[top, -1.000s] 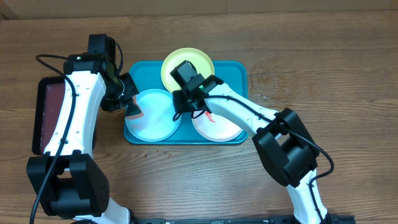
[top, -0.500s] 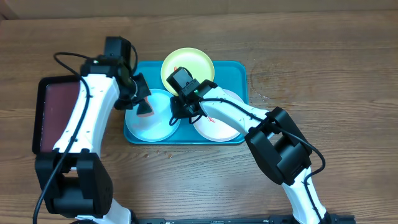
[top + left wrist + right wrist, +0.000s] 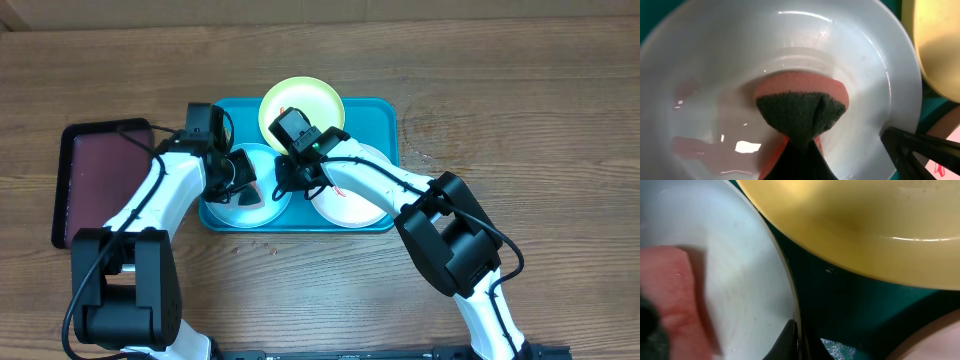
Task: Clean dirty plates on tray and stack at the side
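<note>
**Overhead:** a wooden bench (image 3: pixel 500 80) w/ the teal tray (image 3: pixel 378 115) mid-frame and all three plates on it. The yellow-green plate (image 3: pixel 300 92) is at the far rim, the light blue plate (image 3: pixel 258 210) near-left, and the white plate (image 3: pixel 350 210) near-right w/ a red smear. A maroon tray (image 3: pixel 95 180) lies left of the teal one. The left fingers (image 3: pixel 240 183) are down inside the light blue plate. The right fingers (image 3: pixel 290 180) meet that plate's right edge. No plate is stacked at the side, so the task looks early: 1st plate under scrub, two to go, then stacking.

**Left wrist:** shows what overhead hides. The left fingers are closed on a pink sponge (image 3: pixel 800 107) w/ a dark scouring face, pressed onto the plate's floor. A pinkish patch lower-left may be reflection or residue; can't tell.

**Right wrist:** a rim close-up. The right fingers are closed, one dark tip on the blue plate's rim, apparently pinching it steady. The 2nd tip is on the rim's other side. The yellow-green plate is near but apart, w/ teal tray showing between.
</note>
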Controlling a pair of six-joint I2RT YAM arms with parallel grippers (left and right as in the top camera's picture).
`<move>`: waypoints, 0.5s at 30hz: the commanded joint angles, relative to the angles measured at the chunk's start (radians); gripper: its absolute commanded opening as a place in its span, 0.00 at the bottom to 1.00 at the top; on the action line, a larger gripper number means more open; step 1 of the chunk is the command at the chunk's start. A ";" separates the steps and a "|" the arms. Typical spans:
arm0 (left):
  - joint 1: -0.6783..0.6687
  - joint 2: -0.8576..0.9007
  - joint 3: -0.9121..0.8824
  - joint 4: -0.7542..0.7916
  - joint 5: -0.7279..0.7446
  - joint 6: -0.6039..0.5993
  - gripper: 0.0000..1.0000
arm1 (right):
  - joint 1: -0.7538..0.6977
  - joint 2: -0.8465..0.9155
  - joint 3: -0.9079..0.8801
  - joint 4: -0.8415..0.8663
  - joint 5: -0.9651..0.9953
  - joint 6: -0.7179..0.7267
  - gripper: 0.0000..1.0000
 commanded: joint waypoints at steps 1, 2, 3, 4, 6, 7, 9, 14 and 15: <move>-0.004 -0.011 -0.038 0.035 0.053 -0.039 0.04 | 0.003 0.008 0.008 -0.009 0.014 -0.011 0.04; -0.004 -0.006 -0.041 0.038 0.051 -0.040 0.04 | 0.003 0.008 0.008 -0.010 0.014 -0.011 0.04; -0.003 -0.005 -0.042 0.038 0.047 -0.040 0.04 | 0.003 0.008 0.008 -0.010 0.014 -0.011 0.04; -0.003 0.000 -0.043 0.037 0.031 -0.039 0.04 | 0.003 0.008 0.008 -0.010 0.014 -0.011 0.04; -0.003 0.000 -0.043 0.025 -0.034 -0.039 0.05 | 0.003 0.008 0.008 -0.011 0.014 -0.011 0.04; -0.003 0.000 -0.043 0.014 -0.087 -0.039 0.05 | 0.003 0.008 0.008 -0.011 0.014 -0.011 0.04; -0.003 0.000 -0.042 -0.008 -0.203 -0.028 0.04 | 0.003 0.008 0.008 -0.015 0.014 -0.011 0.04; 0.000 0.000 -0.034 -0.084 -0.488 -0.024 0.04 | 0.003 0.008 0.008 -0.023 0.014 -0.011 0.04; 0.000 0.000 -0.028 -0.097 -0.524 -0.024 0.04 | 0.003 0.008 0.008 -0.023 0.014 -0.011 0.04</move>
